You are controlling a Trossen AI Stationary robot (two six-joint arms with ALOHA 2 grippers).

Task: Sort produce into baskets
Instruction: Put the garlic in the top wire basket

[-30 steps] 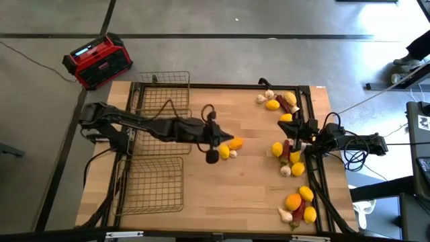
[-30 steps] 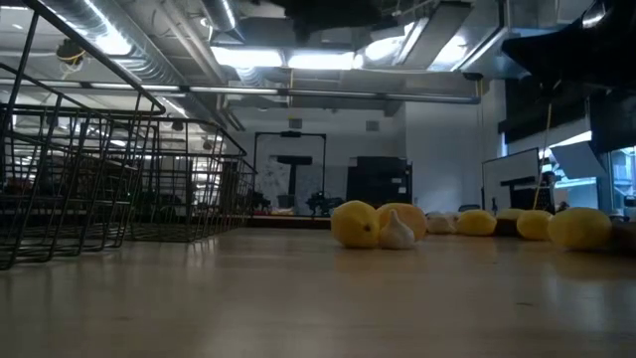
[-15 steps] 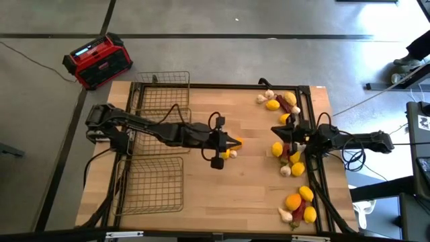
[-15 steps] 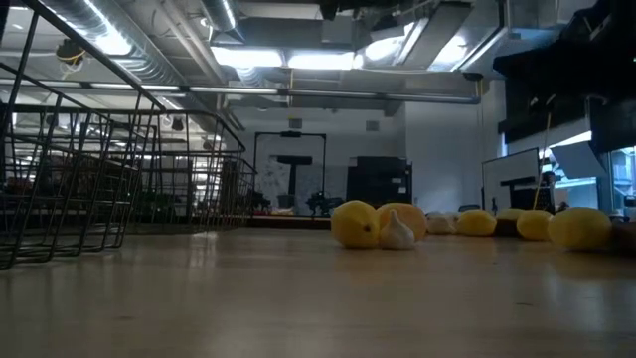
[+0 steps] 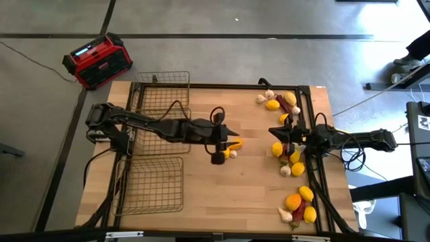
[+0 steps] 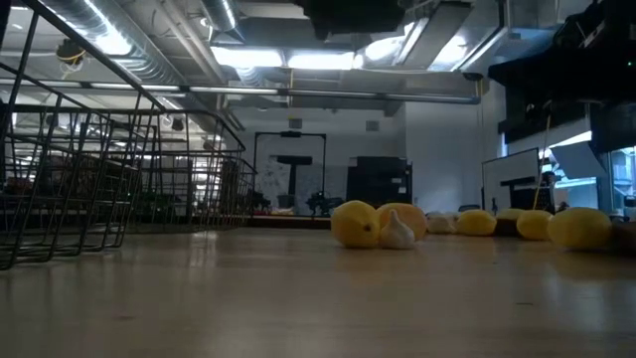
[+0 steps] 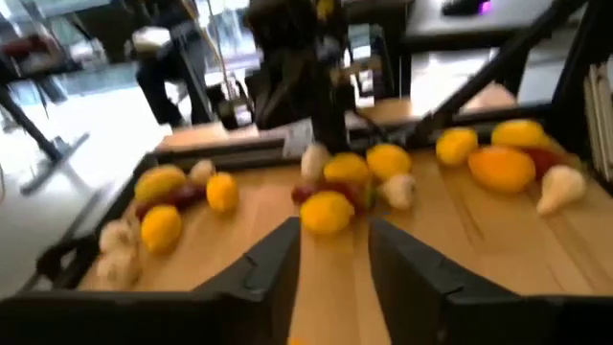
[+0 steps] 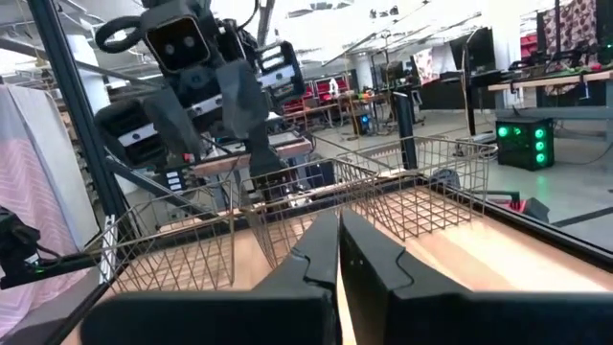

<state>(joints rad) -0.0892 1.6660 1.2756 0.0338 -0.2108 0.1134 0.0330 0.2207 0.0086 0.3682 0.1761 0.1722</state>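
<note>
Yellow lemon [image 6: 355, 223] beside whitish garlic bulb [image 6: 397, 234], under partly open left gripper [image 5: 222, 142].

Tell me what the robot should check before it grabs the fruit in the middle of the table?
1. Left gripper is over the middle pile: ok, it hangs by the lemon, orange and garlic bulb.
2. Left fingers are open: ok, a gap shows between them.
3. Baskets are free to take fruit: ok, the three seen from above hold nothing.
4. Right gripper is out of the way: ok, it is over the right-hand pile, with its jaws closed.
5. Which piece the left gripper is lined up on: cannot tell.
</note>
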